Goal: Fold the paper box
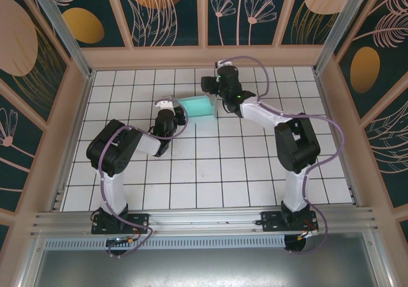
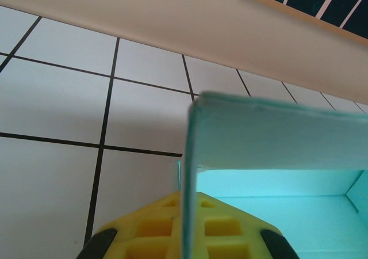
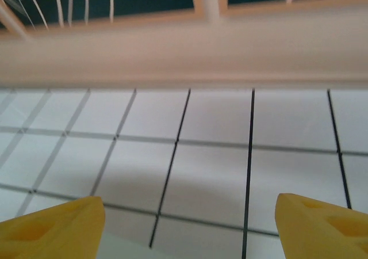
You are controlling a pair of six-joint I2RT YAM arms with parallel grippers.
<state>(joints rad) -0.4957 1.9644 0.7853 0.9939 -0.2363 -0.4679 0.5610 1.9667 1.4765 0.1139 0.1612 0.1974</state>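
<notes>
The paper box (image 1: 199,106) sits toward the far middle of the desk (image 1: 210,172). It is thin, pale turquoise card with matte faces and sharp creases. From above it reads as a small slanted rectangle between the two arms. The left end effector (image 1: 173,113) meets its left edge. The right end effector (image 1: 212,85) hangs just past its far right corner, not touching the card.

The left wrist camera adds what the overhead one cannot. Here the paper box (image 2: 276,135) is partly raised, with one wall standing on edge and a broad panel folded over from its top. Beneath the panel is a bright turquoise inner floor, creased at the right. The upright wall runs down between the yellow fingers (image 2: 230,233) of the left end effector (image 2: 187,239), which is clenched on it. Those fingers look like moulded plastic with square pockets in a lattice.

In the slightly blurred right wrist view, the right end effector (image 3: 190,218) is released. Its two smooth yellow fingertips (image 3: 57,224) stand wide apart over glossy white tiles with thin black grout lines. A pale peach rail (image 3: 184,52) borders the desk beyond.
</notes>
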